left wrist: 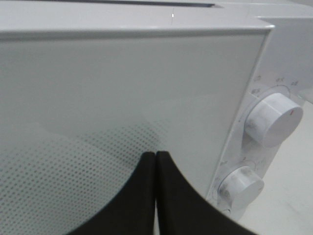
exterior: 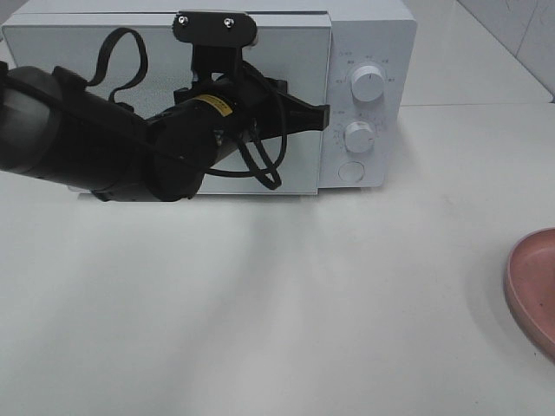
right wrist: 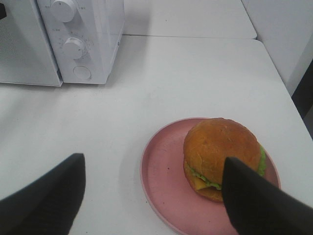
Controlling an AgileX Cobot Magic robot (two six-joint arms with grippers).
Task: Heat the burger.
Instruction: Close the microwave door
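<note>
One burger [right wrist: 221, 156] sits on one pink plate [right wrist: 161, 176] beneath the wide-open, empty right gripper [right wrist: 154, 196], while the clenched, empty left gripper [left wrist: 155, 159] faces one closed white microwave [exterior: 364, 35] with two knobs [exterior: 368, 85].

White microwave [exterior: 368, 52], dotted grey door [left wrist: 98, 122], pink plate [right wrist: 161, 181], golden-brown burger [right wrist: 220, 147]

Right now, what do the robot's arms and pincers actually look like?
The left arm is thick, matte black and tube-shaped, with loose black cables looping off it, a small yellow label and a black bracket with two silver screws on top. Both grippers, left gripper and right gripper, have smooth black fingers that taper toward their tips.
</note>
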